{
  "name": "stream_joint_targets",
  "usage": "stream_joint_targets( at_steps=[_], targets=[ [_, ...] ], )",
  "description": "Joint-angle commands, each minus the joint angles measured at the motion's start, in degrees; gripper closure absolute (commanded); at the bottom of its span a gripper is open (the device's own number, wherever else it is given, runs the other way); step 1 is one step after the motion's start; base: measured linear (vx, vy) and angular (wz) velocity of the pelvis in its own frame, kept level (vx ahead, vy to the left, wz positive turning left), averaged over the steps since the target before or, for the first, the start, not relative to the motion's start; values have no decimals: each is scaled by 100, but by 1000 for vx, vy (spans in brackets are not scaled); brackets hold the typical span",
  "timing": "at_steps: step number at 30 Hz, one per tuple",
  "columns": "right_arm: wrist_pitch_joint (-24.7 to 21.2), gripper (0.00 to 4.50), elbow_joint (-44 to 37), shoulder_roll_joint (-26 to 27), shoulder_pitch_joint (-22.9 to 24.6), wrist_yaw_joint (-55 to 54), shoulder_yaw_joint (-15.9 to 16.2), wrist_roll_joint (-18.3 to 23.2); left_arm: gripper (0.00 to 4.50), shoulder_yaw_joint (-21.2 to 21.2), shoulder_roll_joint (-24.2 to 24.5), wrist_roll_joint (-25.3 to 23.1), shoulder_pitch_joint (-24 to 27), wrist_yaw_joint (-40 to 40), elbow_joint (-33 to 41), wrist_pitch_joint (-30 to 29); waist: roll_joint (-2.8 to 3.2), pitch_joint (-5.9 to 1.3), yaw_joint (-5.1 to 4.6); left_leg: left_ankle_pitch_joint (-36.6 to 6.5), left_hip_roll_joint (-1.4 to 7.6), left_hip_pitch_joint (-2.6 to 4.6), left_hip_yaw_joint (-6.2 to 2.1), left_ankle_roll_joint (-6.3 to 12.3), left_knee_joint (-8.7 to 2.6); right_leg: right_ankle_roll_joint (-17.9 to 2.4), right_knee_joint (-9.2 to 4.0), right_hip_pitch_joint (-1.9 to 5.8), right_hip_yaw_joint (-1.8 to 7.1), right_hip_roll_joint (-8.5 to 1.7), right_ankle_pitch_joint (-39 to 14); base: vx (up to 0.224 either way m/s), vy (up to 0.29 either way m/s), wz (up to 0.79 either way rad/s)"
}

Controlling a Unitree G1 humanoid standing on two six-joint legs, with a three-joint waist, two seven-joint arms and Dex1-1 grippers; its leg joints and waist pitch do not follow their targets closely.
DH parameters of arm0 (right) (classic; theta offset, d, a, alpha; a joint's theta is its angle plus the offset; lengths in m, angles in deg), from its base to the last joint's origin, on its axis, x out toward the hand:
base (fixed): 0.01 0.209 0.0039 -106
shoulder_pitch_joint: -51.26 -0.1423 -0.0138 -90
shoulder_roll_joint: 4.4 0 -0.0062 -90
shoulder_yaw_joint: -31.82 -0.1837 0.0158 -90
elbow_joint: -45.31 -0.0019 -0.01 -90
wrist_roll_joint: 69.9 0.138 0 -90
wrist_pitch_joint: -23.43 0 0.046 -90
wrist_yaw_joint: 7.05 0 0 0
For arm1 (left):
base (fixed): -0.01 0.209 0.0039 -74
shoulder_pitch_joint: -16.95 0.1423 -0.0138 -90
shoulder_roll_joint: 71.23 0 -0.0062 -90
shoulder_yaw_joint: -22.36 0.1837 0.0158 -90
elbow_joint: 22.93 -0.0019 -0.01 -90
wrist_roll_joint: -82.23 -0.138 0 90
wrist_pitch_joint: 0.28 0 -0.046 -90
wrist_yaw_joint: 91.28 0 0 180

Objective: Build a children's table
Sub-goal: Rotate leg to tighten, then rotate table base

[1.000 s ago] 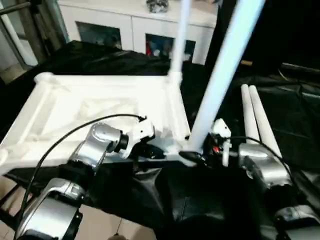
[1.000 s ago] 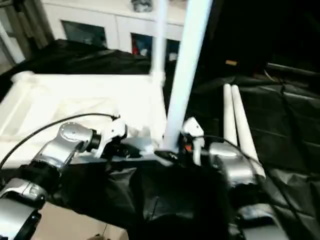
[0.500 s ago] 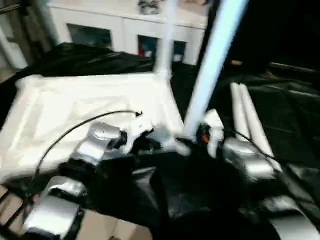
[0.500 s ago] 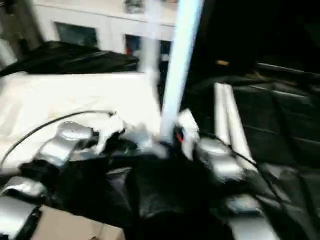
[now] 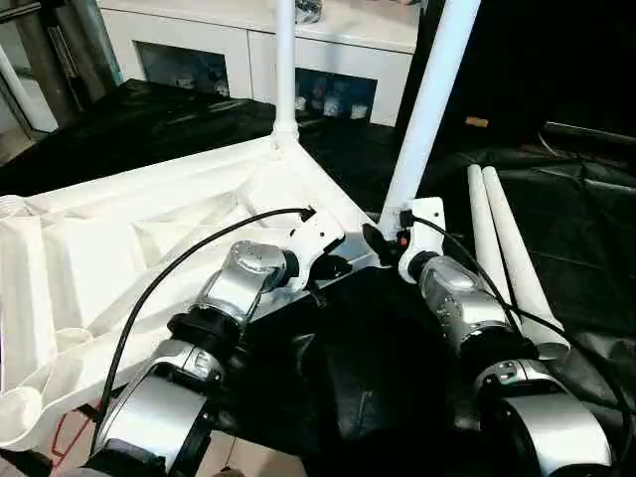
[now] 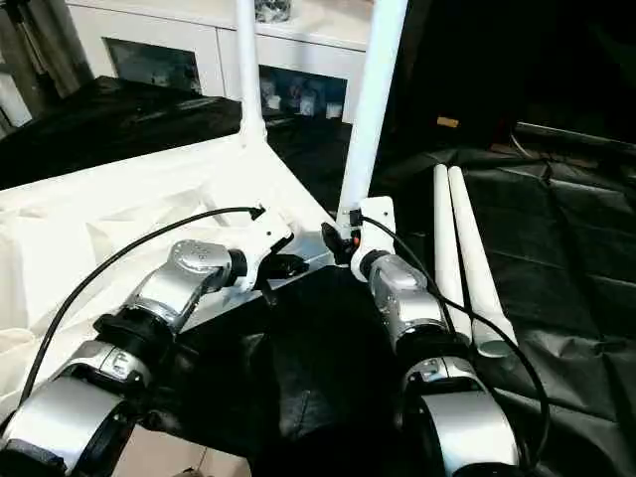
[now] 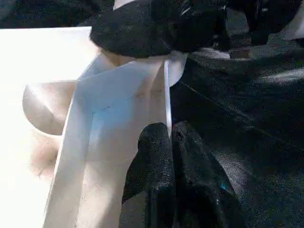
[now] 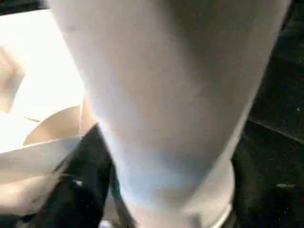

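White tabletop (image 5: 119, 238) rim sits pinched in left end effector (image 7: 169, 142).

We record the tabletop (image 5: 119, 238) as plain white, its four legs (image 5: 422, 109) white too. Our forearms (image 5: 243, 283) are silver with black cables (image 5: 179, 263); the fingers (image 7: 156, 161) are black. The cloth (image 5: 586, 229) on the work table is glossy black, and the cabinet (image 5: 328, 55) behind is white with dark glazed doors.
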Motion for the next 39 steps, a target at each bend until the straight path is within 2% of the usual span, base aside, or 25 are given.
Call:
stream_joint_targets(
  at_steps=[1,2,4,7,8,11,13,14,15,16,18,22,23,25,26,27,28,29,31,32,33,34,36,37,39],
  targets=[
    [-29,88,37,54,69,27,134,-116,450,51,-273,23,-245,-61,-109,345,47,-365,-20,-1194,78,57,35,173,-320,-1396,-440,297,220,-345,-809,0,0,0],
    [0,88,-254,-90,191,45,112,-114,450,41,-260,-39,-343,-181,-309,519,-17,-356,-21,-1163,74,35,41,201,-321,-1369,-447,308,222,-339,-817,0,0,0],
    [-48,88,-557,-209,339,183,70,-42,450,0,-269,-47,-415,-297,-425,615,9,-364,17,-1049,79,35,37,253,-318,-1307,-435,317,227,-345,-746,0,0,0],
    [-153,88,-1042,-373,603,472,-24,125,450,-87,-299,-7,-513,-418,-582,674,-6,-391,51,-755,84,-11,24,379,-299,-1311,-379,357,221,-362,-331,0,0,0],
    [-175,88,-1208,-431,706,593,-41,170,450,-108,-307,-6,-542,-482,-634,712,-41,-396,36,-692,80,-33,22,405,-296,-1334,-364,371,218,-365,-245,0,0,0],
    [-243,88,-2273,-717,1361,1266,-127,544,450,-177,-361,-9,-655,-744,-909,1001,-61,-419,88,-378,69,-45,25,722,-250,-1375,-315,394,216,-355,376,0,0,0],
    [-287,88,-2499,-747,1480,1342,-199,678,450,-217,-381,20,-667,-794,-947,1056,-91,-413,79,-379,68,-62,25,780,-248,-1378,-324,388,199,-361,309,0,0,0],
    [-332,88,-2577,-755,1520,1367,-224,733,406,-246,-389,47,-675,-810,-963,1108,-75,-403,88,-457,70,-49,29,778,-250,-1365,-354,374,196,-374,71,0,0,0],
    [-413,78,-2717,-769,1590,1411,-269,831,406,-297,-404,95,-690,-837,-990,1201,-109,-394,68,-487,58,-64,33,781,-251,-1346,-373,380,193,-364,-54,0,0,0],
    [-674,78,-3051,-840,1794,1665,-169,954,406,-465,-416,284,-699,-786,-936,1259,-127,-385,90,-558,65,-44,41,780,-252,-1306,-399,372,197,-369,-260,0,0,0],
    [-800,78,-3174,-884,1891,1766,-27,891,389,-500,-388,307,-695,-793,-897,1335,-83,-398,120,-523,94,-37,25,757,-256,-1360,-383,359,200,-383,-245,0,0,0],
    [-1091,78,-3240,-977,2013,1804,512,392,351,-619,-102,287,-556,-1089,-470,1432,-145,-370,92,-636,118,-57,2,613,-278,-1367,-359,347,180,-388,-363,0,0,0],
    [-1211,78,-3209,-974,2005,1715,643,232,351,-688,107,249,-455,-1236,-229,1350,-179,-364,75,-656,108,-55,16,576,-276,-1321,-379,336,184,-384,-466,0,0,0],
    [-1343,78,-3173,-954,1978,1606,731,105,351,-764,347,189,-337,-1374,35,1198,-154,-351,41,-701,100,-70,8,477,-288,-1239,-381,334,183,-381,-657,0,0,0],
    [-1560,78,-3090,-885,1890,1413,808,-24,351,-912,795,25,-90,-1589,567,771,-213,-358,24,-700,116,-58,9,445,-287,-1223,-360,329,182,-381,-668,0,0,0],
    [-1565,78,-3089,-884,1888,1408,809,-27,351,-915,806,21,-84,-1594,580,760,-180,-338,-24,-661,115,-97,-17,377,-319,-1164,-345,335,168,-379,-819,0,0,0],
    [-1655,78,-3127,-870,1871,1369,896,-91,351,-1013,1097,-125,124,-1625,992,450,-174,-352,-27,-696,122,-34,5,325,-293,-1106,-373,294,183,-380,-902,0,0,0],
    [-1760,78,-3168,-842,1852,1361,974,-111,351,-1138,1382,-263,353,-1644,1437,70,-195,-370,-36,-578,133,-47,-6,334,-285,-1133,-331,321,197,-395,-718,0,0,0],
    [-1825,78,-3216,-830,1850,1377,1027,-112,351,-1222,1558,-354,511,-1643,1739,-185,-139,-367,-65,-282,134,-45,5,359,-281,-1230,-270,283,189,-348,-176,0,0,0],
    [-1844,78,-3218,-805,1835,1374,1071,-127,351,-1338,1723,-398,686,-1602,2061,-476,-178,-365,-67,-272,122,-40,24,371,-276,-1254,-274,279,191,-331,-113,0,0,0],
    [-1844,78,-3218,-805,1835,1374,1071,-127,351,-1338,1723,-398,686,-1602,2061,-476,-145,-373,-41,-198,134,-29,21,379,-271,-1333,-245,273,196,-340,84,0,0,0],
    [-1841,78,-3070,-728,1740,1294,1082,-150,351,-1508,2009,-586,981,-1541,2545,-1045,-160,-362,1,-243,135,2,39,387,-268,-1363,-256,244,201,-329,135,0,0,0],
    [-1835,78,-2994,-695,1694,1246,1077,-162,351,-1568,2122,-669,1098,-1525,2717,-1235,-166,-347,-1,-244,151,-38,21,334,-296,-1388,-220,265,195,-351,112,0,0,0],
    [-1833,78,-2869,-645,1619,1172,1060,-176,368,-1643,2300,-787,1268,-1498,2938,-1491,-162,-347,-4,-361,146,8,35,255,-291,-1357,-243,245,205,-348,-1,0,0,0],
    [-1838,78,-2746,-597,1542,1103,1029,-181,378,-1699,2475,-869,1413,-1533,3066,-1654,-160,-318,9,-533,133,21,45,172,-302,-1318,-281,219,212,-331,-161,0,0,0]
  ],
)
